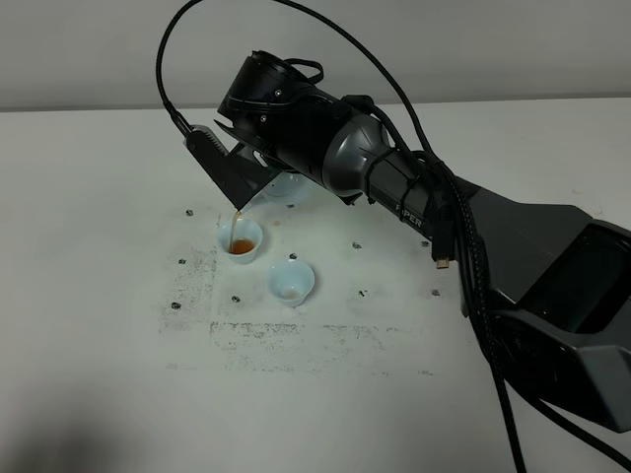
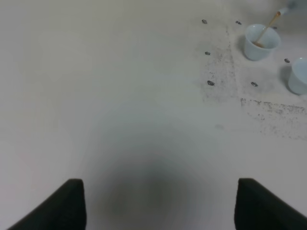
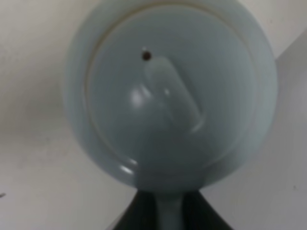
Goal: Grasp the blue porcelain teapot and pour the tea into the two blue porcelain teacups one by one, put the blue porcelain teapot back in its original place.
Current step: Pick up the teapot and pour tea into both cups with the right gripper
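My right gripper [image 1: 246, 177] reaches across the table's middle, shut on the loop handle of the blue porcelain teapot [image 3: 168, 96]. The arm hides most of the teapot [image 1: 286, 187] in the high view. The pot is tipped, and a thin brown stream falls from its spout into the left teacup [image 1: 240, 239], which holds amber tea. The second teacup [image 1: 292, 281] stands just to the right and nearer, empty. Both cups [image 2: 261, 42] [image 2: 298, 76] show far off in the left wrist view. My left gripper [image 2: 160, 206] is open over bare table.
The white table [image 1: 99, 296] carries scuffed black marks and small dark dots around the cups. The right arm's black body and cables [image 1: 473, 246] stretch from the right side across the back of the cups.
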Robot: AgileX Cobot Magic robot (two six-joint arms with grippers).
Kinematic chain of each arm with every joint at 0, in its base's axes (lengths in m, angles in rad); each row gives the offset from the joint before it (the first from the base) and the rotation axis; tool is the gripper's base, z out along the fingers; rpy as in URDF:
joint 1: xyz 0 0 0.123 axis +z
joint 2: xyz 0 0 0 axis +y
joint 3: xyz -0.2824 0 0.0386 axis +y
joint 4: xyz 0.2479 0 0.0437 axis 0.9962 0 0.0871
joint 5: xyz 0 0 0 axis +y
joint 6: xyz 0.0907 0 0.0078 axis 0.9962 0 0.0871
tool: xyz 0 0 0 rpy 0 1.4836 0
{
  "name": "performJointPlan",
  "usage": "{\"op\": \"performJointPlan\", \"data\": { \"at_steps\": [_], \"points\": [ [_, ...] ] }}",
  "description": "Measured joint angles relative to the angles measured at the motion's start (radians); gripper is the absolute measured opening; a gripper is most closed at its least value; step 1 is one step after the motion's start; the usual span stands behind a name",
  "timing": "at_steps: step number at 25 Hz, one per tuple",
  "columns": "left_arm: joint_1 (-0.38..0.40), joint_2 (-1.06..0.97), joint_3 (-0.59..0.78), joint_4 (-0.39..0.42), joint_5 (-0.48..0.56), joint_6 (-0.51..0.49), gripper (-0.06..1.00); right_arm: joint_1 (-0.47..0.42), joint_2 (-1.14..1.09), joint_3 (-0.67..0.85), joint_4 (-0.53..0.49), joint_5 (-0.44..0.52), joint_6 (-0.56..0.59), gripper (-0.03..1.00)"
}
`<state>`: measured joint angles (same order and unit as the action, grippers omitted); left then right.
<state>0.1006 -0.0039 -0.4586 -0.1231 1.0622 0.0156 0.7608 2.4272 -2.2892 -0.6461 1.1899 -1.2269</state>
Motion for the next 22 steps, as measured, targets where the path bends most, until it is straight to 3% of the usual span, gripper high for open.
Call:
{"op": "performJointPlan", "data": {
  "at_steps": [22],
  "points": [
    [0.0,0.0,0.0,0.0,0.0,0.0,0.62,0.019,0.0,0.0,-0.056,0.035,0.029,0.04]
  ]
}}
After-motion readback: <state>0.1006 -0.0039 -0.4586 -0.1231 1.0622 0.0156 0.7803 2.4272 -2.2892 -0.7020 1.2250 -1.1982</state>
